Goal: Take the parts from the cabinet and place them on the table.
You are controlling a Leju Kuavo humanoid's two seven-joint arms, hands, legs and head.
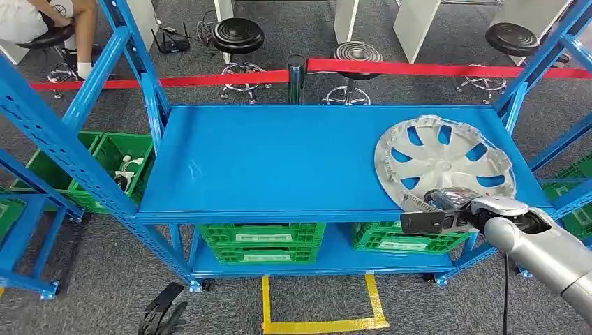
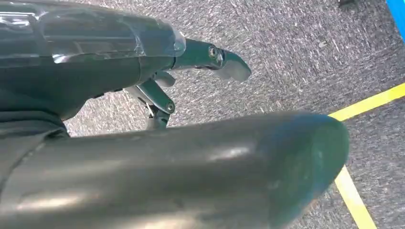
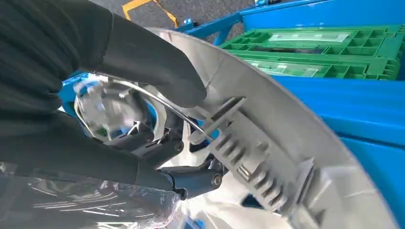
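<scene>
Right wrist view: thumb over the rim, dark fingers [image 3: 157, 143] hooked under through a spoke gap, so right hand [image 1: 447, 209] clamped on near edge of wheel cover [image 1: 445, 159]. Cover flat on blue shelf [image 1: 279, 153], far right end, bulk lying away from fingers toward the shelf's back; round, so no long axis. Left hand [image 2: 191, 71] hanging by the carpet w/ yellow floor tape [image 2: 363, 102], fingers apart, holding nothing, well apart from cover. Right hand nearer by far. Judged next: lift near edge, draw cover back off shelf; risk of rim slipping.
</scene>
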